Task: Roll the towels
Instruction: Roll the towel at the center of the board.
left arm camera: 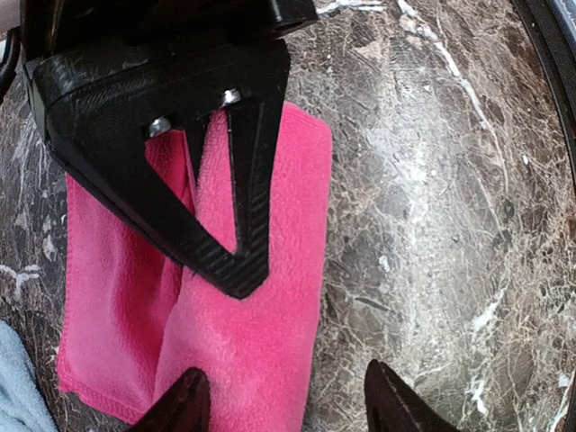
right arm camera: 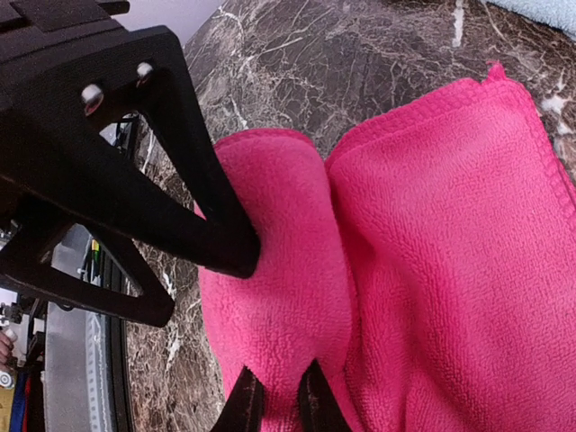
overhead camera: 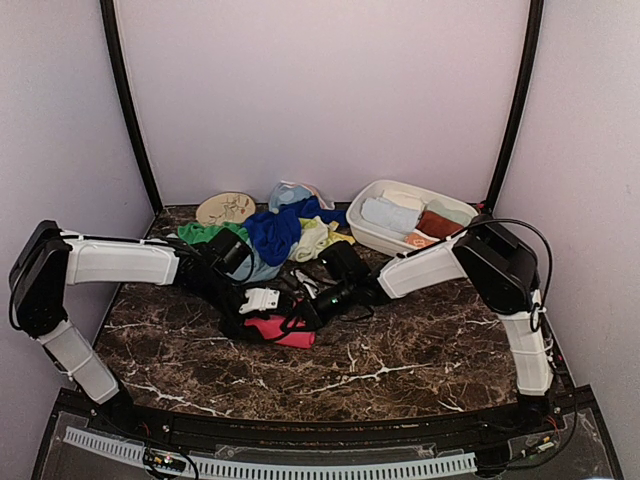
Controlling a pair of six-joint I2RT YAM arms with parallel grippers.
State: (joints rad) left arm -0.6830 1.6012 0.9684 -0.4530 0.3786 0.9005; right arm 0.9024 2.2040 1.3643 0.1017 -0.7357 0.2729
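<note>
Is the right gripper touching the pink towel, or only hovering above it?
Touching. In the right wrist view the right gripper pinches a raised fold of the pink towel, its tips close together with cloth between them.

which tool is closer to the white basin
Right. The right tool is in front of the basin, off its left end, at the pink towel; the left tool is further left, over the same towel.

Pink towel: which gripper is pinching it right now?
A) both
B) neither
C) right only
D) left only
C: in the right wrist view the right gripper is nipped shut on a raised fold of the pink towel, while the left gripper stands wide open over it.
</note>
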